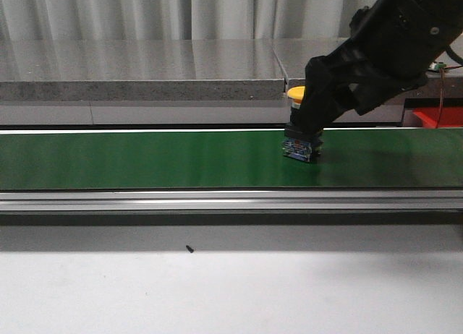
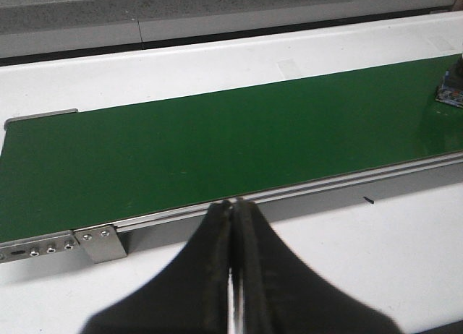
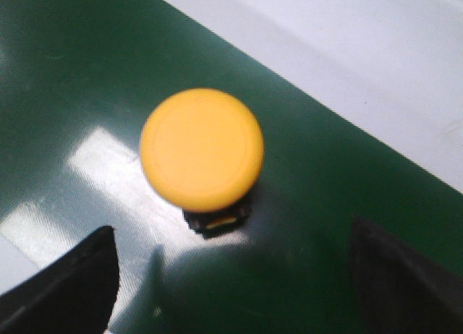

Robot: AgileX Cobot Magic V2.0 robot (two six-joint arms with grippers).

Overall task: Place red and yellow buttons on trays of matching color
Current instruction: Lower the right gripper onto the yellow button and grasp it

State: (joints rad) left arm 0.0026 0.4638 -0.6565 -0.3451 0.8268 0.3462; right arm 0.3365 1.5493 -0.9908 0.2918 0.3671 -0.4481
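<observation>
- On the green conveyor belt [image 1: 145, 160], toward its right end, the yellow push button [image 1: 301, 124] stands upright on its base, cap up for a top-down grab.
- The right claw [image 3: 231, 276] hovers over it, fingers apart, straddling but not touching.
- The left claw [image 2: 232, 225], pressed together, waits off the belt's near edge.

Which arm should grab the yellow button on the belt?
Right. Its open end effector hangs directly over the yellow mushroom-head push button on the green conveyor belt; the left end effector is shut, far along the belt.
</observation>
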